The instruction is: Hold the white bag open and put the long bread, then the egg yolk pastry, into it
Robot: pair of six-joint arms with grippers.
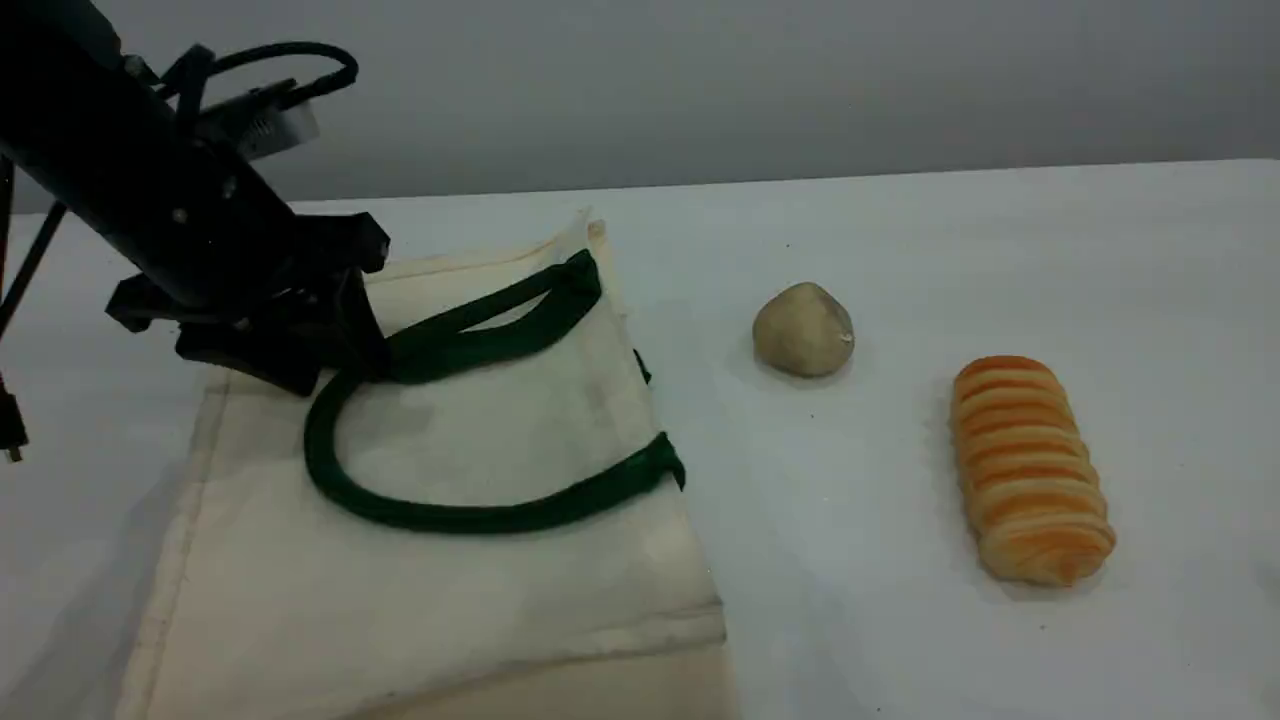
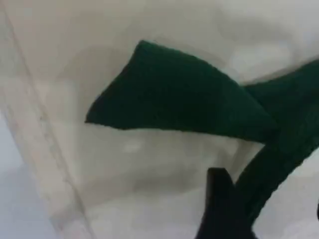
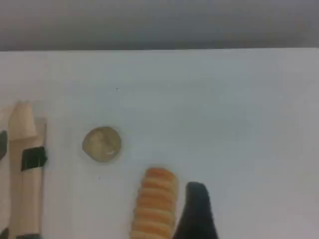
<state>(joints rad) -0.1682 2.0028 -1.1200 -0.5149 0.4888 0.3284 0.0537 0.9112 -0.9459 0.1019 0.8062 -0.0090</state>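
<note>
The white bag [image 1: 480,560] lies flat on the left of the table, its dark green handles [image 1: 470,515] curled on top. My left gripper [image 1: 335,365] is down on the bag where the two handle loops meet. Its jaws are open, and a green strap [image 2: 279,159] runs beside the black fingertip [image 2: 222,204]. The egg yolk pastry [image 1: 803,330] sits to the right of the bag, and the long bread [image 1: 1030,470] lies further right. In the right wrist view the bread [image 3: 155,204] lies just left of my right fingertip [image 3: 197,211], which holds nothing. The pastry [image 3: 101,144] lies beyond it.
The bag's mouth edge [image 3: 22,164] with a green patch shows at the left of the right wrist view. White tabletop [image 1: 900,620] surrounds the bread and the pastry. A grey wall stands behind the table's far edge.
</note>
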